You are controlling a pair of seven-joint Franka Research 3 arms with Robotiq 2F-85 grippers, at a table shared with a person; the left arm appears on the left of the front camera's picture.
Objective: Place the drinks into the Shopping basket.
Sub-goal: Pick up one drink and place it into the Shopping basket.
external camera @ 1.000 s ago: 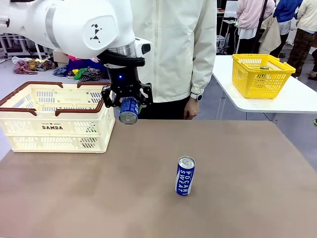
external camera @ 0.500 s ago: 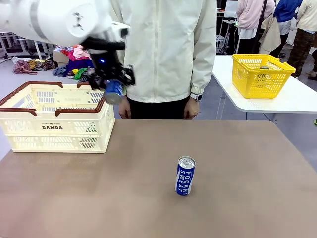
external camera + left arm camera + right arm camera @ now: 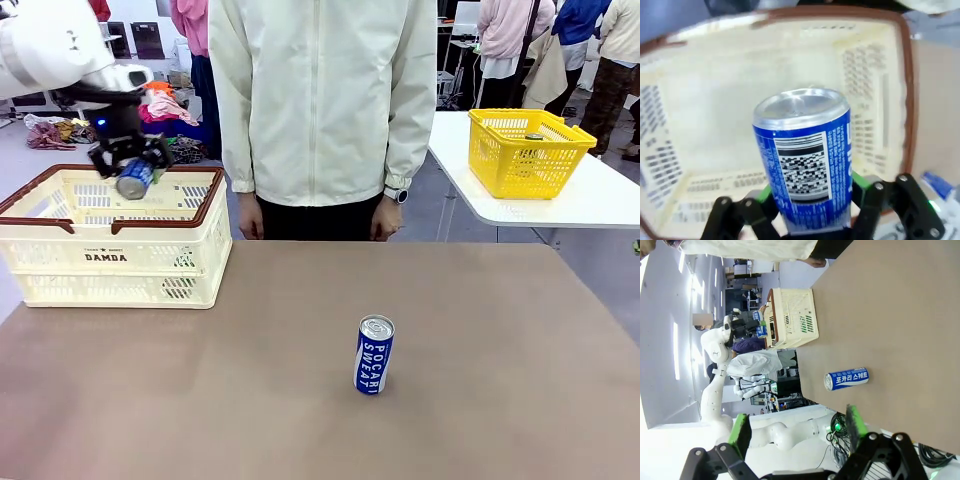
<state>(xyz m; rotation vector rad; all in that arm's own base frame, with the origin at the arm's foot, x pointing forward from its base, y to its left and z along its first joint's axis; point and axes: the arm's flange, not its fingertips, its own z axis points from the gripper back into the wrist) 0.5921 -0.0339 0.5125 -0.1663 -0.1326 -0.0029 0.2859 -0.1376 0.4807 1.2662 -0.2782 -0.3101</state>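
We're in a robot lab here, an open hall dressed up like a shop floor. A white robot arm reaches in from the side above a plain brown worktop that carries a cream Shopping basket. Behind it, a yellow basket sits on a white table. Heaps of clothes lie on the floor, people stand about further back, and cables coil on the floor by the worktop.
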